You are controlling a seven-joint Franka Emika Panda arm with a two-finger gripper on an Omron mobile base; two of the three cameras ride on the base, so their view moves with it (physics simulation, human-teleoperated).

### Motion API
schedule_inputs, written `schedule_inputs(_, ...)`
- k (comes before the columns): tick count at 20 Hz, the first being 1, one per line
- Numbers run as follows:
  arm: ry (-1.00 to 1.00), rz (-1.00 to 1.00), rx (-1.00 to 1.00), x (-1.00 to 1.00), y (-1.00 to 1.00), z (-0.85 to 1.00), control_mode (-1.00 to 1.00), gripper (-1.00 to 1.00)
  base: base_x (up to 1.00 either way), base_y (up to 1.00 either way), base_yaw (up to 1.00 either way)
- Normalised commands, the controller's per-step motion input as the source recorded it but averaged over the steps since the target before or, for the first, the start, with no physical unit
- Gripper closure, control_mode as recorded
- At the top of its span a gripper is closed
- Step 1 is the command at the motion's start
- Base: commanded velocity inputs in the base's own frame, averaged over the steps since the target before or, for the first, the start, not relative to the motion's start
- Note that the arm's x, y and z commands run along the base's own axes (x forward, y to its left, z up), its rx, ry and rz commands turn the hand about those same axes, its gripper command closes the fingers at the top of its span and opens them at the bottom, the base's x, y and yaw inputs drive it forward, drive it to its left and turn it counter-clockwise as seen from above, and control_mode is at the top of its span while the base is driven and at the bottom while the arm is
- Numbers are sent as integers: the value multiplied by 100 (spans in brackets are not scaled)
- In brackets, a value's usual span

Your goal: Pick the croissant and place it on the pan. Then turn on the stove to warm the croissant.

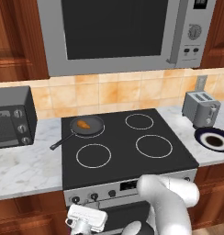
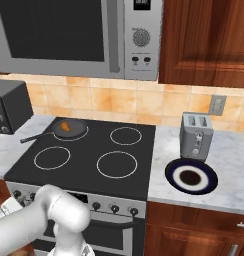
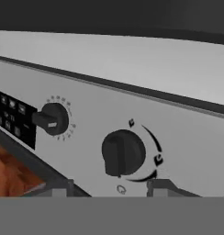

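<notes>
The croissant point(image 1: 83, 124) lies in the pan point(image 1: 96, 123). The pan sits on the back left ring of the stove point(image 1: 127, 143), and its long handle point(image 1: 62, 141) sticks out toward the front left, over the edge of the black glass. The other three rings are bare.

The arm bends low in front of the stove. The gripper point(image 1: 84, 222) is down by the silver front panel, just under the left knobs point(image 1: 93, 196). In the hand view a round black knob point(image 3: 122, 152) is very close, right between the two finger tips point(image 3: 159, 187), which poke up at the bottom with the knob in the gap. I cannot tell if the fingers touch it or how wide apart they stand. A second knob point(image 3: 52, 119) is off to the left.

A toaster point(image 1: 201, 108) and a dark plate point(image 1: 215, 139) are on the counter to the right. A toaster oven point(image 1: 12, 116) is on the left. A microwave point(image 1: 123, 32) hangs above
</notes>
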Motion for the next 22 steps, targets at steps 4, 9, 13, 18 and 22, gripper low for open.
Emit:
schedule_inputs(4,0,2,0,56,-9,-5,-100,100,0,0,0)
schedule_inputs(9,0,6,2,72,-61,0,-100,100,0,0,0)
schedule_inputs(13,0,9,2,77,-76,14,-100,100,0,0,0)
schedule_inputs(18,6,7,0,83,-80,20,-100,100,0,0,0)
schedule_inputs(22,7,1,0,92,-69,32,-100,100,0,0,0)
